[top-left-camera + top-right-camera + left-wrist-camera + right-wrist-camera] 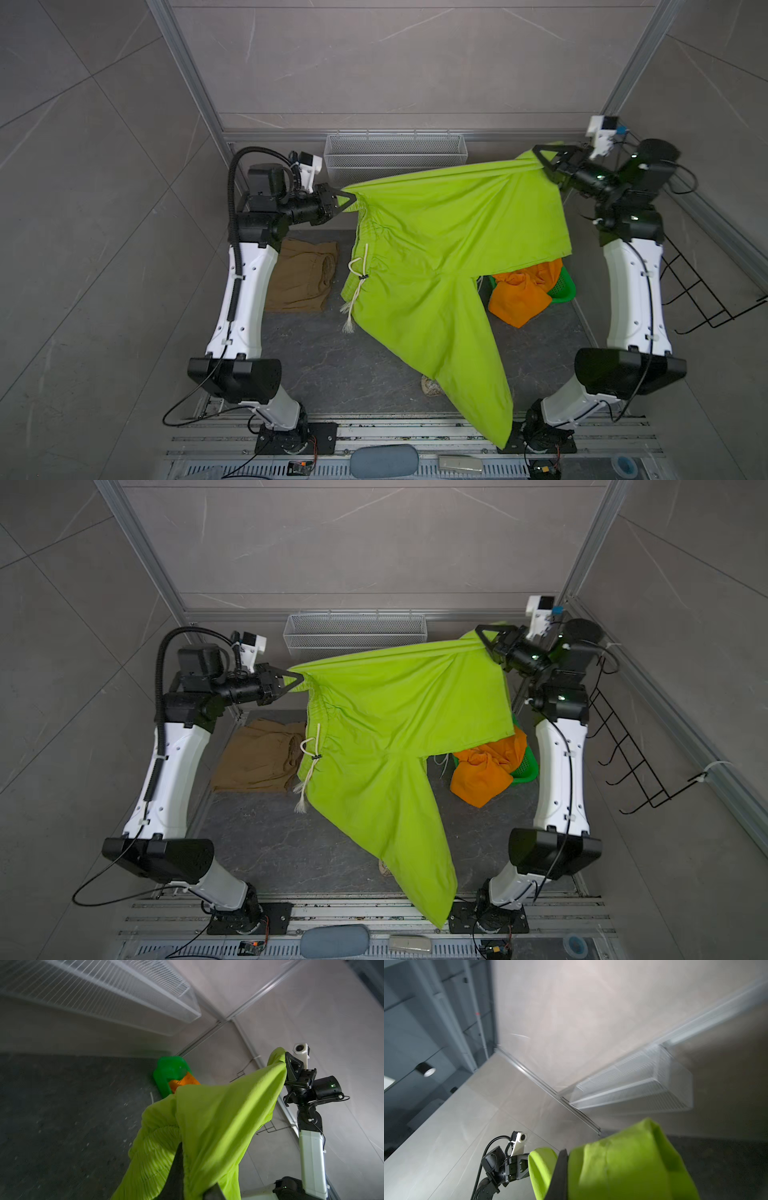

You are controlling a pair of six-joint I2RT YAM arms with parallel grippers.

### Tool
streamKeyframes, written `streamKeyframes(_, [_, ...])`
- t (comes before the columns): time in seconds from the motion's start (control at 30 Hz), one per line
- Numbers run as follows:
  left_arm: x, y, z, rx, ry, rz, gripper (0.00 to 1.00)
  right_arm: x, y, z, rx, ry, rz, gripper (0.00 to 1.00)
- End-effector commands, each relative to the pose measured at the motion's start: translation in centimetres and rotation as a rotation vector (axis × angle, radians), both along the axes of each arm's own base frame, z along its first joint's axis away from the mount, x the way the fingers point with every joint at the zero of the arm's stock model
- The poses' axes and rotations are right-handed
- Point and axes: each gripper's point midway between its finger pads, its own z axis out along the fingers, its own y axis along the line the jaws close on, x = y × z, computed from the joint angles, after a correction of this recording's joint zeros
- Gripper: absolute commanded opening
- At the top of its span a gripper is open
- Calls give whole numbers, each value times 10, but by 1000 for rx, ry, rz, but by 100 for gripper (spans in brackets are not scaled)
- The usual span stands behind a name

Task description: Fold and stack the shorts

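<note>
The lime green shorts hang stretched in the air between both arms, one leg drooping toward the front rail. My left gripper is shut on the waistband corner. At the back right my right gripper is shut on a leg hem. The tan shorts lie folded on the table's left side. The orange shorts spill crumpled out of the basket at the right.
A green plastic basket sits on its side at the right. A white wire basket hangs on the back wall. A small beige pouch peeks from under the drooping leg. A black wire rack is on the right wall.
</note>
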Motion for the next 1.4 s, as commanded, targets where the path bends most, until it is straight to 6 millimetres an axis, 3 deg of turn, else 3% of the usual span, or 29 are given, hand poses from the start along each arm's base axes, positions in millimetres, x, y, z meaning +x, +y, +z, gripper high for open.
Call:
streamKeyframes(0.0, [52,126,-110,223,250,441,0,70,-75,-96,-91,125,-337,0])
streamKeyframes(0.1, [57,130,-176,279,387,420,0,96,-64,-168,-97,243,-310,0])
streamKeyframes(0.17, [60,132,-201,304,431,413,0,105,-57,-200,-114,290,-301,0])
streamKeyframes(0.3, [67,140,-229,356,474,419,0,114,-43,-236,-142,344,-278,0])
streamKeyframes(0.4, [72,143,-238,379,489,421,0,118,-33,-238,-163,345,-268,0])
streamKeyframes(0.57, [80,150,-244,404,499,435,0,134,-28,-222,-202,324,-267,0])
streamKeyframes(0.67, [86,154,-245,402,497,430,0,142,-33,-199,-224,301,-277,0])
streamKeyframes(0.73, [90,159,-240,399,491,433,0,142,-32,-173,-242,269,-272,0])
streamKeyframes(0.9, [105,166,-204,367,381,451,0,117,-29,-126,-268,213,-264,0])
streamKeyframes(1.0, [110,165,-191,352,339,459,0,90,-20,-130,-278,253,-241,0])
streamKeyframes(1.17, [102,176,-214,427,404,479,0,33,8,-180,-321,333,-205,0])
streamKeyframes(1.3, [92,184,-226,445,428,492,0,-24,25,-239,-365,438,-163,0])
streamKeyframes(1.37, [85,186,-228,455,431,499,0,-57,33,-278,-381,519,-138,0])
